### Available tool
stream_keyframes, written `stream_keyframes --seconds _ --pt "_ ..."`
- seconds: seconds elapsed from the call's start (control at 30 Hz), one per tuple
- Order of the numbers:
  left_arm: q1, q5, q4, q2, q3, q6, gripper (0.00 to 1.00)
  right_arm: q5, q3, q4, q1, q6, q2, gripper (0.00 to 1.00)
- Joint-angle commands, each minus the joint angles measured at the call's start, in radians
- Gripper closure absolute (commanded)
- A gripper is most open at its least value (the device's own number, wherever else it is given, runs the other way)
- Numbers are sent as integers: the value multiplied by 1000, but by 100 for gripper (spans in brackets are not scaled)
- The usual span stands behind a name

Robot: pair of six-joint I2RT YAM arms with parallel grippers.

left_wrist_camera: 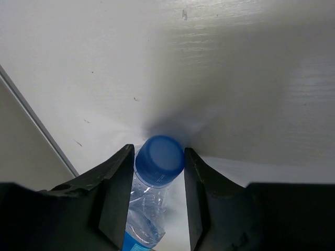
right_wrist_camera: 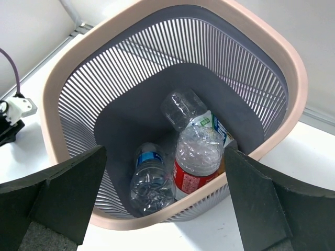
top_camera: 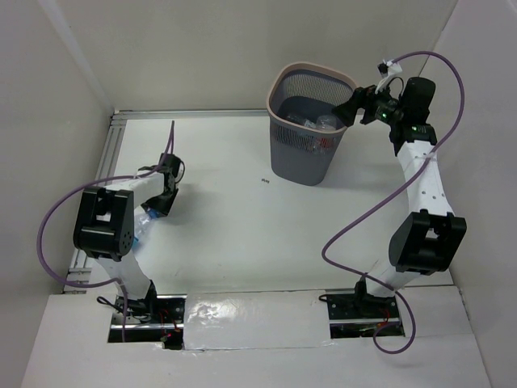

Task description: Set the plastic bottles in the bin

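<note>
My left gripper [top_camera: 164,204] is at the table's left side, shut on a clear plastic bottle [top_camera: 144,228]. In the left wrist view the bottle's blue cap [left_wrist_camera: 159,159] sits between the two fingers, with its neck and blue label below, and my left gripper [left_wrist_camera: 158,151] is low over the white table. The grey mesh bin [top_camera: 311,77] with a pale pink rim stands at the back right. My right gripper [top_camera: 356,103] hangs open over its right rim with nothing between its fingers [right_wrist_camera: 68,193]. Inside the bin [right_wrist_camera: 293,68] lie a blue-labelled bottle [right_wrist_camera: 152,175], a red-labelled bottle [right_wrist_camera: 196,162] and a green-blue-labelled bottle [right_wrist_camera: 191,112].
A metal rail [top_camera: 113,145] runs along the table's left edge, close to my left arm. White walls close in the back and both sides. A small dark mark [top_camera: 264,180] is on the table left of the bin. A foil-covered strip [top_camera: 250,319] lies between the arm bases.
</note>
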Motion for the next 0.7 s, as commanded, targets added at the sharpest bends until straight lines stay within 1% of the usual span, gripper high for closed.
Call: stream_keyframes --seconds 0.0,0.03,0.1,0.13,0.17,0.2,0.23,0.27,0.3,0.33,0.37,0.4,0.47,0.5,0.53,0.57,0.6,0.63,0.67 --pt "-3 55 -26 18 32 -18 79 -25 4 39 3 -8 -43 0" --pt "-3 55 -42 6 50 -18 81 -25 4 22 15 -20 -43 0" --pt "-16 64 -69 -20 141 -40 90 -25 14 -10 29 -74 -43 0" --pt "-16 75 -86 -30 182 -40 93 -62 26 -27 29 -139 -43 0" --pt "-43 75 -126 -39 280 -66 96 -82 26 -40 39 -170 -43 3" --pt "-59 75 -146 -50 334 -77 99 -105 26 -53 40 -201 -43 17" --pt "-75 75 -166 -63 392 -87 100 -158 26 -76 40 -236 -43 27" --pt "-114 75 -181 -63 508 -109 100 -159 26 -87 50 -268 -43 40" --pt "-134 75 -207 -63 570 -120 100 -168 26 -87 50 -269 -43 54" --pt "-154 75 -223 -63 633 -135 100 -168 26 -96 50 -269 -43 83" --pt "-175 75 -235 -63 694 -153 100 -168 26 -105 50 -307 -52 94" --pt "-221 97 -235 -63 798 -190 100 -168 17 -117 59 -321 -66 100" --pt "-267 121 -221 -63 888 -230 100 -156 -17 -117 72 -342 -95 100" --pt "-317 158 -201 -73 958 -257 100 -138 -52 -117 72 -374 -130 100" --pt "-345 173 -169 -73 989 -258 100 -127 -71 -107 81 -385 -147 100" --pt "-374 208 -90 -73 1039 -267 100 -118 -84 -107 81 -419 -163 100" --pt "-426 236 -44 -73 1064 -267 100 -118 -97 -119 81 -437 -186 100" --pt "-466 280 42 -73 1124 -278 100 -118 -112 -152 90 -474 -195 100" --pt "-467 281 43 -73 1124 -278 100 -108 -121 -165 90 -474 -206 100"
